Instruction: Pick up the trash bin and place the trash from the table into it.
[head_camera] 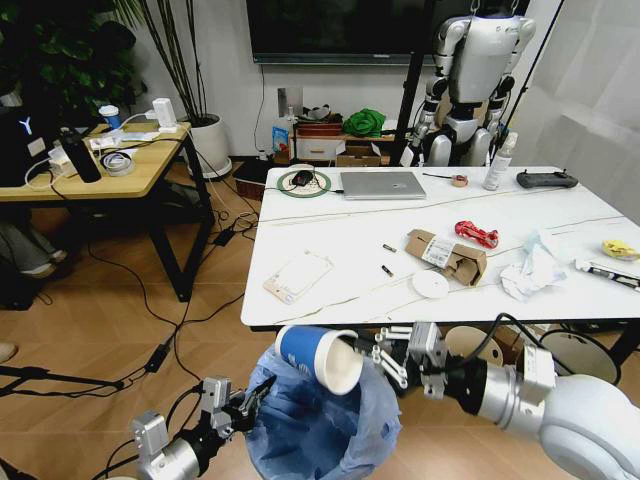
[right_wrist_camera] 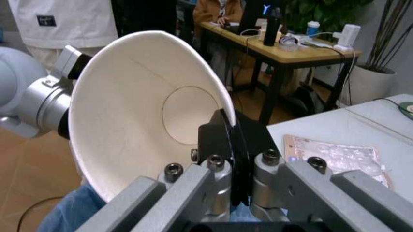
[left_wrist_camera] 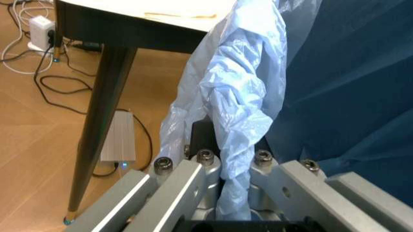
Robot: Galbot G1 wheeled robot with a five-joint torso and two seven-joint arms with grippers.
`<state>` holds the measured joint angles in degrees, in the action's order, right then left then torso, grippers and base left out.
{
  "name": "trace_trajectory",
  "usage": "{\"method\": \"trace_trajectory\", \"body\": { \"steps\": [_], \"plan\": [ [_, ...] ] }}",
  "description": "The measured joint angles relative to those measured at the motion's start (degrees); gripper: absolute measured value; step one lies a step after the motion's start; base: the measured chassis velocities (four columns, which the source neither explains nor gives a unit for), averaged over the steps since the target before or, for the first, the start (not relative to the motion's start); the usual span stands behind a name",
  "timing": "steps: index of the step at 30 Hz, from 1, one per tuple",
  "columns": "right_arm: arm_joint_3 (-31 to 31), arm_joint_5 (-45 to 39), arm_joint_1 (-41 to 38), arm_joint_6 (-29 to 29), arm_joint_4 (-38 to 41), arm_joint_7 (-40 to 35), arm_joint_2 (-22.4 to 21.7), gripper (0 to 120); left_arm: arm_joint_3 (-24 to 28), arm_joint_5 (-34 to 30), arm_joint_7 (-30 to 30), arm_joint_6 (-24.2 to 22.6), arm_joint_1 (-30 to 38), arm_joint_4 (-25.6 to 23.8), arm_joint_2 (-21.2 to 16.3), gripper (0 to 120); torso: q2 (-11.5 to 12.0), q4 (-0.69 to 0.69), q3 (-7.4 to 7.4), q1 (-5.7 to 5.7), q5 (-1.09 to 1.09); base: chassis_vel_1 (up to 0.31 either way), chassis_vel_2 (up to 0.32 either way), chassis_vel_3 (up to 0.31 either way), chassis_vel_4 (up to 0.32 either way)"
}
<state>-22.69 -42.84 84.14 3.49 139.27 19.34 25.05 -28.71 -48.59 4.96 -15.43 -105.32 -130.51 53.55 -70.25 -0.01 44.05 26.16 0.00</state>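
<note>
The trash bin [head_camera: 320,425], lined with a crinkly light-blue bag, hangs low in front of the table's [head_camera: 340,250] near edge. My left gripper [head_camera: 247,398] is shut on the bag's rim [left_wrist_camera: 245,96], with the plastic bunched between the fingers [left_wrist_camera: 193,174]. My right gripper [head_camera: 375,352] is shut on the rim of the blue-white paper cup [head_camera: 315,358], which lies on its side just above the bin's mouth; its white inside [right_wrist_camera: 142,111] faces the wrist camera. On the table lie a torn cardboard box [head_camera: 450,255], a red wrapper [head_camera: 477,234], tissues [head_camera: 530,268], a white lid [head_camera: 431,284], a pink-white packet [head_camera: 298,276] and a yellow peel [head_camera: 620,249].
A silver laptop [head_camera: 382,184] and a black controller [head_camera: 546,180] sit at the table's far side, with a humanoid robot [head_camera: 470,80] behind. A wooden desk [head_camera: 100,160] stands to the left, cables [head_camera: 170,330] run over the floor. A black table leg [left_wrist_camera: 96,121] is near the bin.
</note>
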Motion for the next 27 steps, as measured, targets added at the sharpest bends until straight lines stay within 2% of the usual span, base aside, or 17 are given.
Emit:
{"method": "trace_trajectory", "body": {
  "steps": [8, 12, 14, 19, 20, 22, 26, 27],
  "plan": [
    [-0.44, 2.92, 0.60, -0.40, -0.74, 0.72, 0.53, 1, 0.21, 0.52, 0.14, -0.09, -0.95, -0.69, 0.96, 0, 0.00, 0.01, 0.00, 0.00, 0.01, 0.000, 0.000, 0.000, 0.000],
    [-0.16, 3.85, 0.09, -0.51, -1.78, 0.90, 0.76, 18, -0.62, 0.61, 0.23, -0.12, -1.84, -1.71, 1.29, 0, 0.00, 0.01, 0.00, 0.00, 0.00, 0.000, 0.000, 0.000, 0.000],
    [0.02, 4.19, 0.09, -0.55, -2.04, 0.94, 0.93, 22, -0.75, 0.62, 0.23, -0.15, -1.98, -1.89, 1.42, 0, 0.00, 0.01, 0.00, 0.00, 0.00, 0.000, 0.000, 0.000, 0.000],
    [-0.19, 5.55, 0.68, -1.14, -2.93, 1.23, 1.47, 43, -1.43, 1.23, 0.23, -0.19, -2.95, -2.24, 1.97, 0, 0.00, 0.01, 0.00, 0.00, 0.01, 0.000, 0.000, 0.000, 0.000],
    [-0.19, 5.55, 0.68, -1.14, -2.93, 1.23, 1.47, 43, -1.43, 1.23, 0.23, -0.19, -2.95, -2.24, 1.97, 0, 0.00, 0.01, 0.00, 0.00, 0.01, 0.000, 0.000, 0.000, 0.000],
    [-0.85, 5.47, 0.79, -1.27, -2.95, 1.25, 1.51, 51, -1.67, 1.62, 0.26, -0.22, -3.30, -2.24, 2.11, 0, 0.00, 0.00, 0.00, 0.00, 0.00, 0.000, 0.000, 0.000, 0.000],
    [-2.21, 2.58, -2.56, 0.01, -4.00, -1.04, 3.97, 68, -2.67, 2.71, 0.28, -0.40, -4.76, -1.68, 2.21, 0, 0.00, 0.00, 0.00, 0.00, 0.00, 0.000, 0.000, 0.000, 0.000],
    [-2.21, 2.58, -2.56, 0.01, -4.00, -1.04, 3.97, 68, -2.67, 2.71, 0.28, -0.40, -4.76, -1.68, 2.21, 0, 0.00, 0.00, 0.00, 0.00, 0.00, 0.000, 0.000, 0.000, 0.000]
  ]
}}
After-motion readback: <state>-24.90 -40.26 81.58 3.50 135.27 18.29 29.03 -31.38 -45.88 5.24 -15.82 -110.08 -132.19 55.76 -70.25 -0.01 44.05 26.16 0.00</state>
